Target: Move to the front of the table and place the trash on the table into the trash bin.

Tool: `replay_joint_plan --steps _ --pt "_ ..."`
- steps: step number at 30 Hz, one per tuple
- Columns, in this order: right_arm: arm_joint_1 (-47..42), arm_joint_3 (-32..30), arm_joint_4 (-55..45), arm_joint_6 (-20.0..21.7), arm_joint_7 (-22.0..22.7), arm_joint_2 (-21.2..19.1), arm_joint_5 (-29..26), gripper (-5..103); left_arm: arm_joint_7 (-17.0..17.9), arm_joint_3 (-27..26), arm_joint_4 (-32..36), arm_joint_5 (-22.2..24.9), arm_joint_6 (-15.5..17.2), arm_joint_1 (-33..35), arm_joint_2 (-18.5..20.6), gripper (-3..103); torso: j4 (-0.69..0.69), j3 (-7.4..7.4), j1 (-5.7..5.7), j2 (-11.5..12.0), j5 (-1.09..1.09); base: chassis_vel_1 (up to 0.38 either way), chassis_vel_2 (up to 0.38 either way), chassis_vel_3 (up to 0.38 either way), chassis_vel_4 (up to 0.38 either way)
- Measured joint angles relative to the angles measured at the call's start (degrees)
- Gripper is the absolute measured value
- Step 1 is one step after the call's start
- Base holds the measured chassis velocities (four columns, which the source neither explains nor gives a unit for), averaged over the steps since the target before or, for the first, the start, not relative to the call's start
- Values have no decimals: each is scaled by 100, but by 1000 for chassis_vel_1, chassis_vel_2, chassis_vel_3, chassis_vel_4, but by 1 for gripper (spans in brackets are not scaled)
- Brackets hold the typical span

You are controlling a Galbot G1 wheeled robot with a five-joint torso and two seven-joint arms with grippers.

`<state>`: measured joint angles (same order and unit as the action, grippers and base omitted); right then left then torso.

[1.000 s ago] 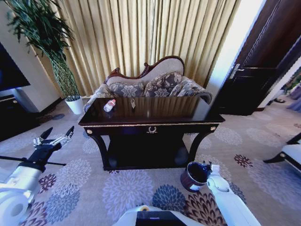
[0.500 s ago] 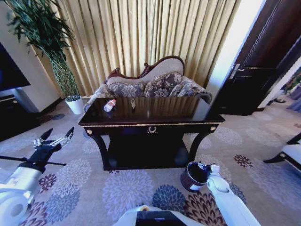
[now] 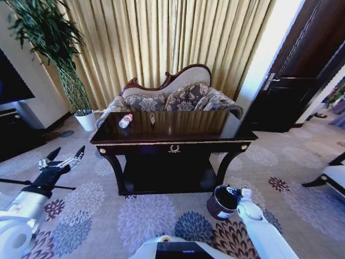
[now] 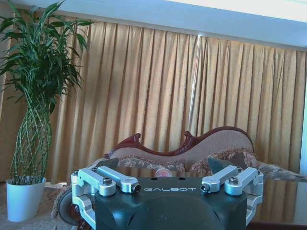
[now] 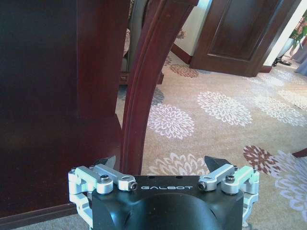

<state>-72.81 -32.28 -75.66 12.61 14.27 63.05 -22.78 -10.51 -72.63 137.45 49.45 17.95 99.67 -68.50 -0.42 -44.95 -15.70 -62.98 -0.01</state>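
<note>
Bottle lies at the table's ten o'clock corner. Trash bin sits at five o'clock beside the open right gripper. Left gripper, fingers spread, hovers at nine o'clock.

I see the table right in front of me, w/ a sofa just behind it. The bottle lies on the table top near its back left corner, and a tiny wrapper sits just to the right of it. The trash bin stands on the floor by the table's front right leg. My right gripper is just beside the bin's rim. My left gripper hangs left of the table, well apart from it. A plant pot stands behind, left of the sofa.
</note>
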Motion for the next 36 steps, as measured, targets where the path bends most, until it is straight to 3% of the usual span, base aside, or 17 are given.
replay_joint_plan --steps 11,14,26,36 --pt "-75 -25 -126 6 1 3 -30 100 -4 -12 -2 -2 -1 6 -9 100 0 0 0 0 0 0 0 0 0" --pt "-213 -72 -542 9 0 -7 -16 100 -15 -13 1 -3 -1 11 -16 100 0 0 0 0 1 0 0 0 0" --pt "-1433 -273 -3955 204 -131 -171 -356 100 -30 -3 -63 -16 -3 12 -67 100 0 0 0 0 -1 0 0 0 0" --pt "-1729 -320 -5773 463 30 -210 -942 100 -35 43 -177 -112 -10 8 -76 100 1 0 0 0 -1 0 0 0 0"
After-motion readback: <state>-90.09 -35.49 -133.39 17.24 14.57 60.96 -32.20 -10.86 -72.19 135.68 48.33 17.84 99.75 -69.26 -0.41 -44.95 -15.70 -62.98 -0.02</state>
